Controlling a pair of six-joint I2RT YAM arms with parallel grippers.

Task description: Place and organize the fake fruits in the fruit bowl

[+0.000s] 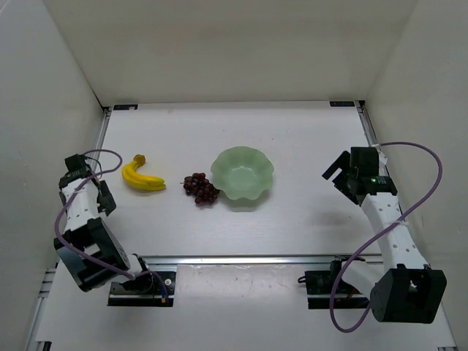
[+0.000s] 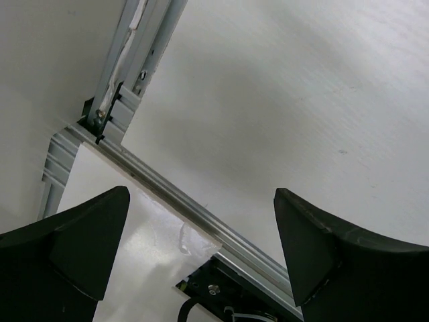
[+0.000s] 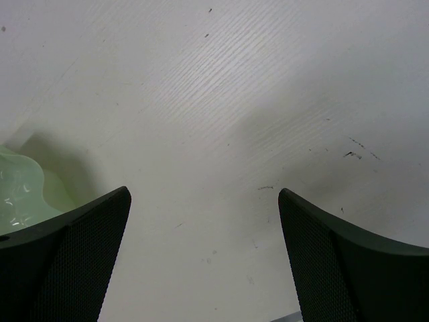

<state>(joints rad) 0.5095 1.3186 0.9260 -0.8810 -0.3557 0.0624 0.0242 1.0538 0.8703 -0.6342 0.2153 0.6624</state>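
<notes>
**Operator A:** Which arm do we assign first?

**Operator B:** The left. The banana (image 1: 142,177) lies on the worktop (image 1: 307,139) just right of the left end effector (image 2: 201,194). Its long axis runs from the far-left stem to the near-right tip. The grapes (image 1: 200,189) sit just beside the empty fruit bowl (image 1: 243,174), on its left.

**Operator A:** End effector states?

**Operator B:** We read both as wide and holding nothing. The right end effector (image 3: 204,192) hangs right of the bowl, farther from both fruits.

**Operator A:** Surface and clearance?

**Operator B:** Flat, white, bare around the fruits. We judge the approach unobstructed.

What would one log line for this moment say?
banana, grapes: outside bowl | left claw: open, empty | right claw: open, empty
</notes>
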